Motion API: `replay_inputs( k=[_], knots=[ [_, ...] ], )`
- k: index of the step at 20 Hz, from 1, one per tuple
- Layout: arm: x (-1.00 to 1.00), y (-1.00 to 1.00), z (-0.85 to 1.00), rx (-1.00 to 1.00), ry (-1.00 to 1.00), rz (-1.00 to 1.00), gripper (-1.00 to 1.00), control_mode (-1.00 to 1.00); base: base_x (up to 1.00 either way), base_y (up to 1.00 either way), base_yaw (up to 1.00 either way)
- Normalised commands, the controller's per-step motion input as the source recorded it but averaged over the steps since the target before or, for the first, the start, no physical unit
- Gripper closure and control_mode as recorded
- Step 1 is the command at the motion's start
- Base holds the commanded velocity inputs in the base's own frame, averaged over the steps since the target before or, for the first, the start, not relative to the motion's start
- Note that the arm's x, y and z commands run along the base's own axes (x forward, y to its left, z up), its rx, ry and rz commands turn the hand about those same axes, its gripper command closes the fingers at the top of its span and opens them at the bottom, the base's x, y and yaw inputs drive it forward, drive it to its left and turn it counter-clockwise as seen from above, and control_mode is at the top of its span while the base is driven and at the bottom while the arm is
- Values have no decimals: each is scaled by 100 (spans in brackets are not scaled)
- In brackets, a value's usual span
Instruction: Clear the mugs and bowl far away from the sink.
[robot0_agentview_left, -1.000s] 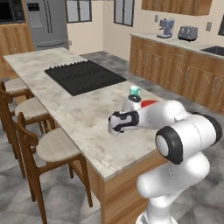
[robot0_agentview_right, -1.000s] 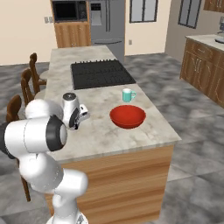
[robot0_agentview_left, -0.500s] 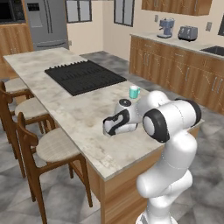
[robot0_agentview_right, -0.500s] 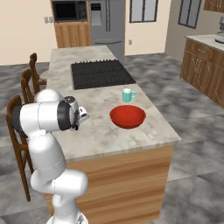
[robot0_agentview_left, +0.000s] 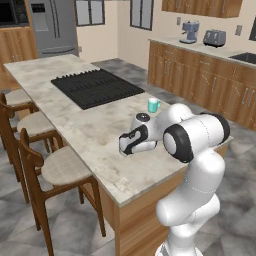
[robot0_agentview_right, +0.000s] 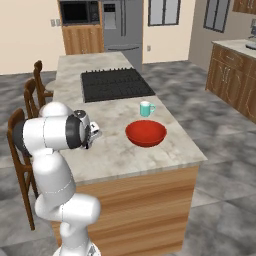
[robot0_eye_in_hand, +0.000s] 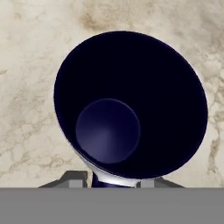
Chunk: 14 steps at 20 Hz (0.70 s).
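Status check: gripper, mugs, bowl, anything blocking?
Gripper low over the counter, dark mug right below. Teal mug and red bowl on the counter. No obstruction seen.

Counter (robot0_agentview_right: 115, 150) top is beige marble with brown veining; the bowl (robot0_agentview_right: 145, 134) is solid red, one mug (robot0_agentview_right: 145, 108) light teal, the other mug (robot0_eye_in_hand: 131, 105) dark navy inside (pale rim), the cooktop (robot0_agentview_left: 97, 87) ridged black
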Motion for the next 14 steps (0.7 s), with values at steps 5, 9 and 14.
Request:
replay_inputs(
  k=[5, 9, 14],
  knots=[
    [0, 0, 0, 0, 0, 0, -100, -100, 0, 0, 0],
    [-6, 3, 19, 0, 0, 0, -100, -100, 0, 0, 0],
    [-24, 10, 60, 1, -5, -5, -100, -100, 0, 0, 0]
  ],
)
